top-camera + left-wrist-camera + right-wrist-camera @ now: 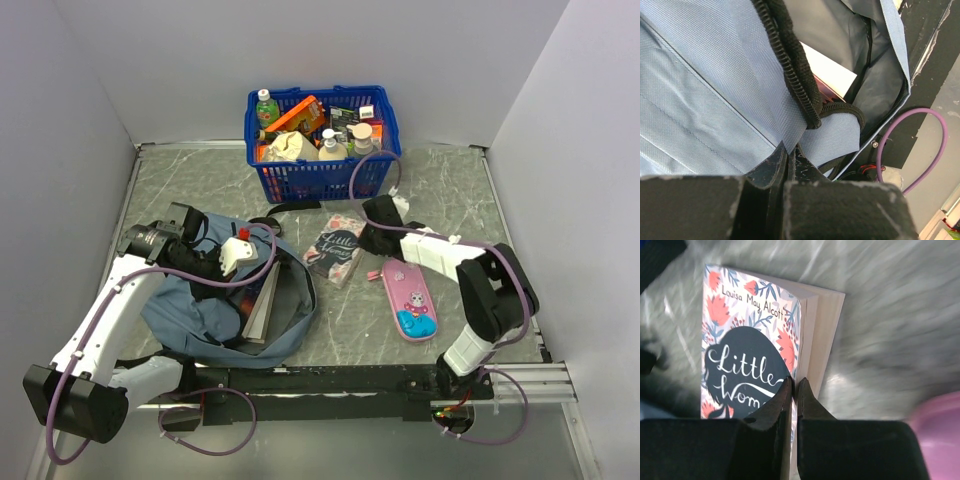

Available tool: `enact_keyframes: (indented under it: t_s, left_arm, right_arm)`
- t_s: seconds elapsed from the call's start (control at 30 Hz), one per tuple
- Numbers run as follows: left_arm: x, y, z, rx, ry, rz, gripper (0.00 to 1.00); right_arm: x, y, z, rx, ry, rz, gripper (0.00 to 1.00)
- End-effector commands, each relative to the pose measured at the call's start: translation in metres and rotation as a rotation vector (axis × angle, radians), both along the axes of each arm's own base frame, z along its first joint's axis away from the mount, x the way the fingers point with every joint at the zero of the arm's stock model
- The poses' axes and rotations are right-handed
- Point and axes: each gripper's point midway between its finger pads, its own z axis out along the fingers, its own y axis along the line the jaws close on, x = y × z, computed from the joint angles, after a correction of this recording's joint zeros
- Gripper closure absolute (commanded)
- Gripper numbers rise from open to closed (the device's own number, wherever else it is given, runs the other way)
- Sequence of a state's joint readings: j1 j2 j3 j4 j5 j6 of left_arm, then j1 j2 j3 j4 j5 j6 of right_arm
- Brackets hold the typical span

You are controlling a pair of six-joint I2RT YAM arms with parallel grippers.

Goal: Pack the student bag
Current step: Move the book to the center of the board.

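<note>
Both jaws clenched: left gripper [791,150] pinches the student bag [700,90], right gripper [794,385] over the book [735,325].

We logged a robot lab | white walls [300,50] boxed the table [450,200] | arm rail [330,380] ran along the table's near edge

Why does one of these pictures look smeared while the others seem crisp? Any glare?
Right wrist view: the table is streaked and smeared and the pink pencil case is a smudge, though the book lettering stays readable. Left wrist view: the student bag weave is sharp. Top view: even light, soft shadows, no strong glare.
</note>
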State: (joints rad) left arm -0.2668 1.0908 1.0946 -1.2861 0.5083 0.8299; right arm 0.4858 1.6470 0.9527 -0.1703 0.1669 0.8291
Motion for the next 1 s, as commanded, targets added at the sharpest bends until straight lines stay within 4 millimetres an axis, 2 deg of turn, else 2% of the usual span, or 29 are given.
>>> enact_keyframes:
  t_s: [0.0, 0.2, 0.23, 0.27, 0.37, 0.4, 0.47, 0.63, 0.83, 0.97]
  left_arm:
    - [-0.001, -0.004, 0.008, -0.027, -0.021, -0.030, 0.99]
    - [-0.001, -0.005, 0.009, -0.034, -0.025, -0.030, 0.99]
    - [-0.001, -0.004, 0.008, -0.031, -0.026, -0.031, 0.99]
    - [-0.002, -0.004, 0.008, -0.032, -0.027, -0.032, 0.99]
    - [-0.002, -0.005, 0.008, -0.033, -0.024, -0.033, 0.99]
    - [-0.001, -0.005, 0.009, -0.038, -0.028, -0.032, 0.99]
    - [-0.001, -0.007, 0.009, -0.046, -0.023, -0.033, 0.99]
    - [0.003, -0.010, 0.008, -0.056, -0.029, -0.030, 0.99]
    - [0.005, -0.012, 0.009, -0.060, -0.030, -0.033, 0.99]
    - [0.004, -0.011, 0.008, -0.059, -0.032, -0.034, 0.99]
  right_arm:
    - [0.010, -0.027, 0.028, -0.105, -0.082, -0.018, 1.00]
    - [0.014, -0.033, 0.027, -0.084, -0.035, -0.025, 0.98]
    - [0.014, -0.034, 0.025, -0.079, -0.021, -0.027, 0.87]
    - [0.010, -0.034, 0.023, -0.068, 0.001, -0.021, 0.62]
    - [0.001, -0.030, 0.022, -0.016, 0.018, -0.021, 0.38]
    - [-0.007, -0.025, 0.016, 0.023, 0.033, -0.003, 0.36]
    - [-0.012, -0.019, 0.018, 0.073, 0.024, 0.000, 0.33]
    - [-0.026, 0.004, 0.007, 0.173, 0.070, 0.046, 0.32]
    - [-0.024, 0.018, -0.006, 0.206, 0.115, 0.053, 0.32]
    - [-0.020, 0.023, 0.003, 0.231, 0.094, 0.059, 0.33]
